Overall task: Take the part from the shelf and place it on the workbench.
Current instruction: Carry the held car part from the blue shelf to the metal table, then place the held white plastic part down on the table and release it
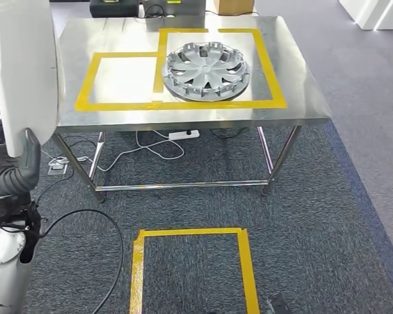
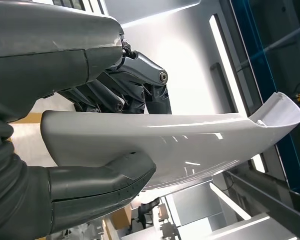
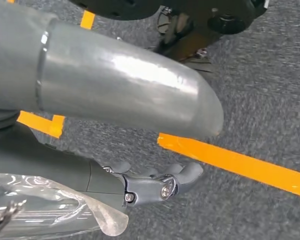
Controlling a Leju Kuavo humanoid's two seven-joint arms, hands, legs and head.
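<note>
A long white moulded part (image 1: 26, 65) rises at the left edge of the head view, held by my left hand (image 1: 16, 173) at its lower end. In the left wrist view the thick grey thumb (image 2: 103, 182) presses one face of the white part (image 2: 178, 135) and the darker fingers (image 2: 141, 75) clamp the other. The steel workbench (image 1: 293, 78) stands ahead, beyond the part. My right hand (image 3: 148, 182) hangs over the carpet with nothing in it, its fingers well apart from the thumb.
A silver wheel cover (image 1: 207, 69) lies in the right yellow-taped field of the workbench; the left taped field (image 1: 125, 78) is bare. A yellow tape square (image 1: 192, 268) marks the carpet in front. Cables (image 1: 111, 229) and a power strip (image 1: 183, 135) lie on the floor under and left of the bench.
</note>
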